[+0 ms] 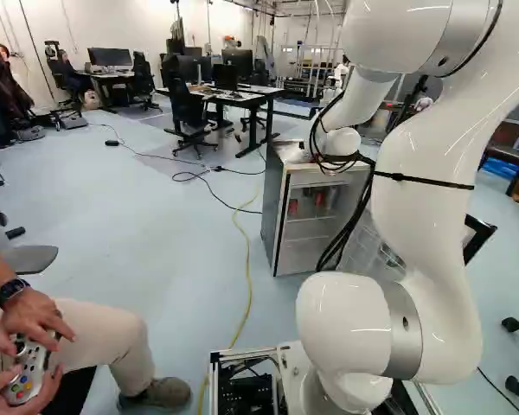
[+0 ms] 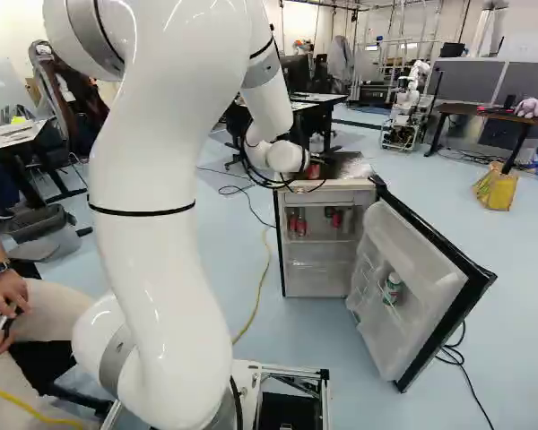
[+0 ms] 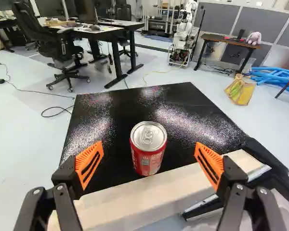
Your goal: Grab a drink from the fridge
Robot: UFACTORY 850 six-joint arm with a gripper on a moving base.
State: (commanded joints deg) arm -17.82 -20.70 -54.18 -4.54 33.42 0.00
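Note:
In the wrist view my gripper (image 3: pixel 149 150) stands open, its orange pads wide apart. A red can with a silver top (image 3: pixel 148 150) stands upright on the fridge's black top (image 3: pixel 127 110), between and slightly ahead of the fingers, with a gap on either side. The same can (image 2: pixel 314 170) peeks out beside my wrist in the right base view; the wrist hides the gripper in both base views. The fridge (image 1: pixel 277 216) has its door (image 2: pixel 417 269) swung open. Red cans (image 2: pixel 297 224) are on its upper shelf, and a bottle (image 2: pixel 392 288) sits in the door.
The open door juts toward the base, right of the fridge. Desks (image 1: pixel 233 93) and office chairs (image 1: pixel 189 112) stand beyond. A yellow cable (image 1: pixel 246 259) crosses the floor. A seated person's leg (image 1: pixel 112 333) is close at the left. Another robot (image 2: pixel 411 103) stands far back.

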